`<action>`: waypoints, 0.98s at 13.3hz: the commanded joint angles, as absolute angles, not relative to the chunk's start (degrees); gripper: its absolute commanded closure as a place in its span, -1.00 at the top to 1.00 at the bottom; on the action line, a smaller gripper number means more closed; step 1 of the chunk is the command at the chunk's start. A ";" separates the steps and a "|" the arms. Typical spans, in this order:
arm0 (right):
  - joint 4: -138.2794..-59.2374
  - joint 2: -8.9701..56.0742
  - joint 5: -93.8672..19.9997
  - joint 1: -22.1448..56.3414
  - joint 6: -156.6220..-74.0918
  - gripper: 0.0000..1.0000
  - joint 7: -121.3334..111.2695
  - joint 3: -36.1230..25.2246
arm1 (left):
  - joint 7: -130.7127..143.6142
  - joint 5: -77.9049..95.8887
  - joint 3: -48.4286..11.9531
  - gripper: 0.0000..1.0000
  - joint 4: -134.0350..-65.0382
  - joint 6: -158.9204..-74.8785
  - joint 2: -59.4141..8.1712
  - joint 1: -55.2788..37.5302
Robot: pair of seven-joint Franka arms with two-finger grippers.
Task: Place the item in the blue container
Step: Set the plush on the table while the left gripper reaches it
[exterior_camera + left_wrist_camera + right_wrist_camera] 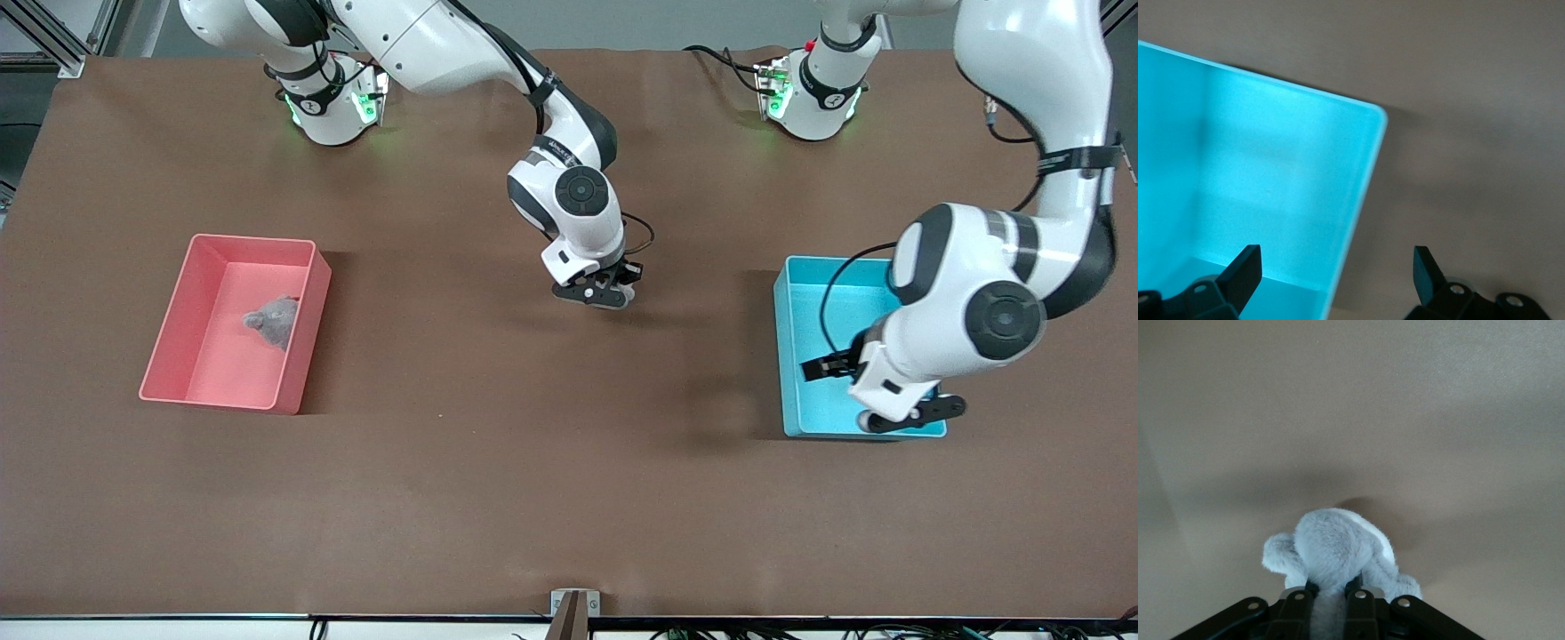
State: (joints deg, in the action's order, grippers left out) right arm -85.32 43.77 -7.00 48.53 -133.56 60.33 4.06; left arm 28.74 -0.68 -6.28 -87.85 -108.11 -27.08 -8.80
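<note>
The blue container point(796, 356) is sitting toward the left arm's end of the bench point(498, 462), with the left gripper point(1335, 277) hanging wide open over its rim. The right gripper point(1328, 603) is pinching a grey plush toy point(1335, 550) over mid-bench. Another grey plush point(276, 320) is lying in the pink bin point(169, 347)

Glossy white rounded arm shells are joined by black bands and round black joint caps; black cables are looped alongside; green lights are shown at both bases.
</note>
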 commanded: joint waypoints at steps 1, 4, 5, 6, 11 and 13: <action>-84.29 44.12 -7.03 48.78 -133.16 0.49 60.73 3.52 | 35.74 1.58 -5.89 1.00 -86.66 -110.04 -29.35 -12.11; -84.64 41.85 -5.81 48.08 -129.66 1.00 60.56 3.34 | 46.81 1.93 -5.89 1.00 -87.18 -110.74 -31.11 -16.42; -84.38 39.83 -5.71 47.55 -125.20 1.00 60.38 2.47 | 50.15 2.11 -5.89 1.00 -87.45 -111.18 -32.16 -18.09; -84.29 37.03 -5.19 47.46 -120.46 1.00 59.51 1.33 | 54.54 2.46 -5.89 1.00 -87.89 -111.96 -32.52 -19.76; -87.96 20.78 -4.48 39.04 -96.53 1.00 44.86 -0.88 | 72.91 4.73 -6.24 1.00 -91.93 -117.59 -33.92 -26.09; -95.49 12.44 -4.48 33.60 -95.36 1.00 34.77 -0.88 | 81.87 5.10 -6.24 1.00 -92.20 -117.86 -34.28 -29.08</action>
State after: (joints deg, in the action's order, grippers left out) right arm -84.60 21.71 -5.18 38.21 -94.56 42.30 -1.89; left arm 74.90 4.09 -6.57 -91.23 -116.84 -34.64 -26.89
